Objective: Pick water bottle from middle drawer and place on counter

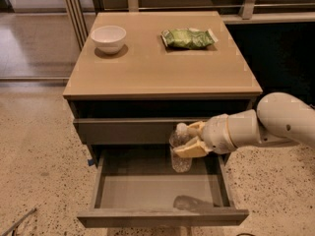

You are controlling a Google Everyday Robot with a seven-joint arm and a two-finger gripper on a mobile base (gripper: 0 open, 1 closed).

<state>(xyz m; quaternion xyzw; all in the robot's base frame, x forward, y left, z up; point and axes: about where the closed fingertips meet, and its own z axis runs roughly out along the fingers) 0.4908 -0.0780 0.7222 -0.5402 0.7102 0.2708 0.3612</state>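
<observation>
So the gripper (187,141) comes in from the right with its two pale fingers clamped on the water bottle (180,156), one on each side just under the white cap. The bottle is upright over the back of the open middle drawer (142,191), right in front of the drawer front above it. Up on the counter (157,68) there's a white bowl (108,37) back left and a green packet (188,38) back right, well apart.

You've got white bowl (108,37) far left, green snack packet (188,38) far right, well apart. Speckled floor (34,146) around you; small blue scrap (90,162) low left.
</observation>
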